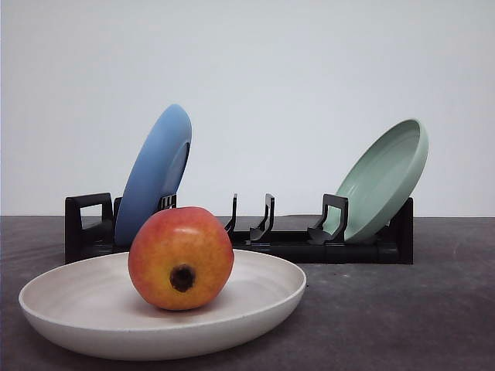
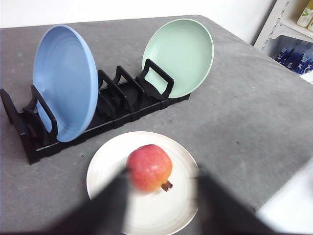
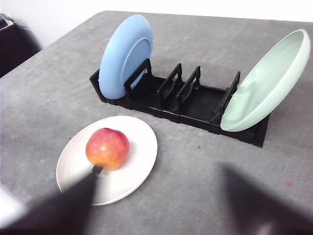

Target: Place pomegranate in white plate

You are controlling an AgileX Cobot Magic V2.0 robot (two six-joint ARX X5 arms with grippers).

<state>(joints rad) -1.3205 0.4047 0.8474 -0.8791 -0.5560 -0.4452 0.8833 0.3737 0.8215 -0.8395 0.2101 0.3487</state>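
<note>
The grey table point(image 1: 433, 309) carries everything here. On it, well beyond both sets of fingers, stands a long black dish rack point(image 3: 186, 105) with upright dividers. A blue plate point(image 2: 63, 81) leans in one end slot and a pale green plate point(image 3: 269, 83) leans in the other; the slots between them hold nothing.

Nearer to the fingers than the rack, the white plate point(image 2: 105, 169) lies flat on the table. In the left wrist view the left fingers point(image 2: 105, 210) show as two dark blurred shapes spread wide apart over the plate's near rim, holding nothing. In the right wrist view the right fingers point(image 3: 58, 210) are likewise parted and hold nothing; one reaches up to the plate's near edge, the other lies over bare table off to the side.

The pomegranate point(image 1: 181, 257) rests on the white plate, near its middle, just ahead of the left fingers and between their tips' lines, touching neither as far as the blur allows. Its dark calyx point(image 1: 182, 277) faces the front camera.
</note>
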